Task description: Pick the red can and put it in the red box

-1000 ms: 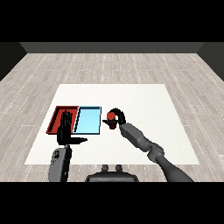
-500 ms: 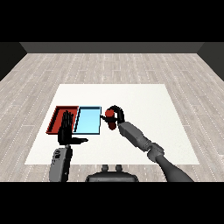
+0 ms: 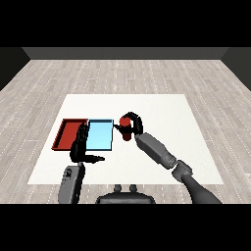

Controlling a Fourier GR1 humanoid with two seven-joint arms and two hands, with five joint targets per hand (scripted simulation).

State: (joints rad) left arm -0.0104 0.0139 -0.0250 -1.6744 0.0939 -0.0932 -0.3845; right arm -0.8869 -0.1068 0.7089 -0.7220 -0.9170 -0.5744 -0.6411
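STEP: transfer | RIGHT HAND: curled round the red can | CAN: held just right of the light blue tray, red tray beyond it | LEFT HAND: fingers straight, nothing held, over the trays' near edge | RISK: early release is judged to land the can in the blue tray; the left hand may obstruct.

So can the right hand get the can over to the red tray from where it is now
Probably yes. The right hand is curled round the red can just right of the blue tray. The red tray lies beyond that, and the left hand hovers at its near right corner, possibly crowding the way.
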